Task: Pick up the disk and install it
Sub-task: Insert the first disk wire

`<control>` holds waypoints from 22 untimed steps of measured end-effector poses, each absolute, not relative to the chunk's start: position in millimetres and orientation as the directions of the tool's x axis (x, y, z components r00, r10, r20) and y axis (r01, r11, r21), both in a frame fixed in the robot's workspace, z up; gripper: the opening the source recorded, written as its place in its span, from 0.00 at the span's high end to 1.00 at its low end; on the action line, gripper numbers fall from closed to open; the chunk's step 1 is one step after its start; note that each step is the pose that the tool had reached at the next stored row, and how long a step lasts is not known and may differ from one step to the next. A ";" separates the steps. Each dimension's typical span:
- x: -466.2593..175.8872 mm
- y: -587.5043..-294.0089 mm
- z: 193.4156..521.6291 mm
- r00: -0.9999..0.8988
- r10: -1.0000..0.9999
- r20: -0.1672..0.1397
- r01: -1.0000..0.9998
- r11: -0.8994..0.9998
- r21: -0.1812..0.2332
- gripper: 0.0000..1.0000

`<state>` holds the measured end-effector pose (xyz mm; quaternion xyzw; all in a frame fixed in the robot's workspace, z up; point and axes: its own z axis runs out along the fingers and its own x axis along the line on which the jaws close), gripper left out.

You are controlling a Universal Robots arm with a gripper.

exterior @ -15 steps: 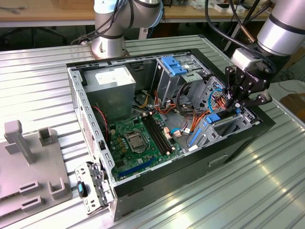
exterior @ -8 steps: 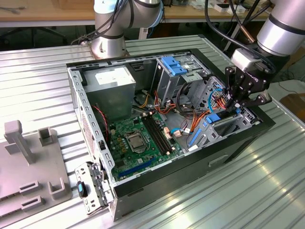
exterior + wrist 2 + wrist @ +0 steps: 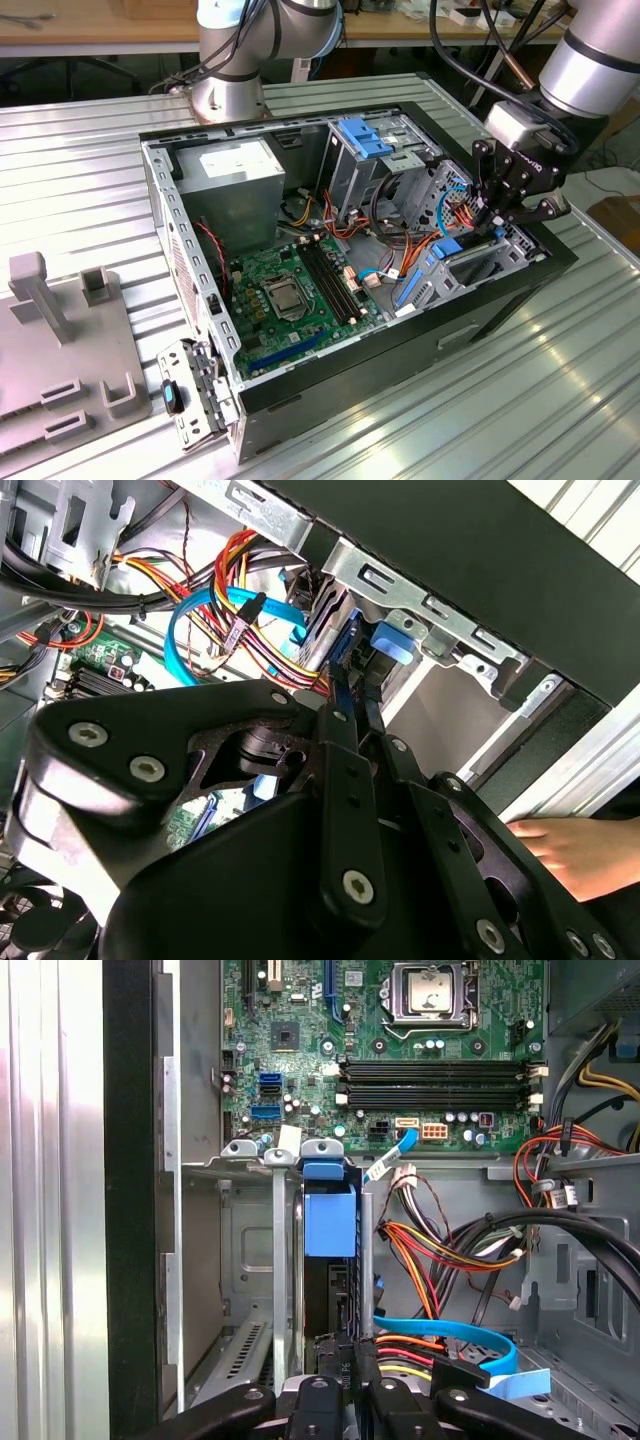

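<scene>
1. You have the disk point(image 3: 329, 1225) standing on edge in the drive bay of the open computer case, seen end-on in the first wrist view: a bright blue plastic end above a dark body.
2. In the exterior view, the disk point(image 3: 447, 249) shows as a blue piece at the case's front corner, toward the exterior view's right, beside the metal cage wall.
3. It looks partly sunk into its slot, though you cannot tell how deep.
</scene>
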<state>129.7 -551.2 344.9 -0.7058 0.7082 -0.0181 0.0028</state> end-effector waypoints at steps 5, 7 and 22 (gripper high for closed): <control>130.8 -551.2 344.9 -0.004 -1.000 0.020 -1.000 0.003 -0.030 0.83; 131.6 -551.2 347.3 -0.004 -1.000 0.018 -1.000 0.003 -0.030 0.83; 129.8 -557.6 347.9 -0.005 -1.000 -0.013 -1.000 0.005 -0.030 0.83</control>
